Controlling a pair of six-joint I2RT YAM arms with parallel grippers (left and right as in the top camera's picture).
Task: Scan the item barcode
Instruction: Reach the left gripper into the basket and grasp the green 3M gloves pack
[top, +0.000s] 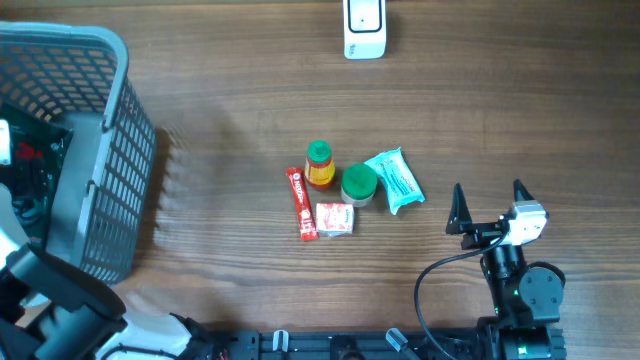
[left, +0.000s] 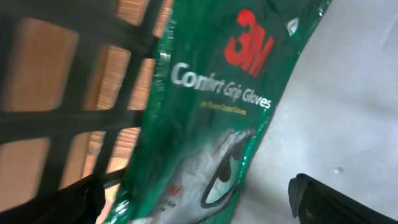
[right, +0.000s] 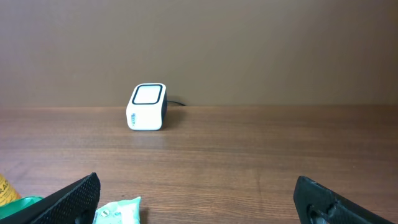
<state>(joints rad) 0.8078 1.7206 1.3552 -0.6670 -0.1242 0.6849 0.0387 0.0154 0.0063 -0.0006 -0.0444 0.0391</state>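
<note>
In the left wrist view a green 3M Comfort Grip Gloves pack (left: 205, 106) lies on a pale floor inside the basket. My left gripper (left: 196, 200) is open, one finger on each side of the pack's lower end, and the right finger (left: 323, 199) stands clear of it. The white barcode scanner (top: 364, 30) stands at the table's far edge, also visible as the scanner (right: 147, 107) in the right wrist view. My right gripper (top: 490, 205) is open and empty near the front right, pointing toward the scanner.
The grey mesh basket (top: 100, 150) fills the left side, with my left arm reaching into it. A cluster sits mid-table: red stick packet (top: 301, 203), green-capped bottle (top: 319, 165), green-lidded jar (top: 359, 184), teal packet (top: 395, 180), small red-and-white box (top: 334, 219).
</note>
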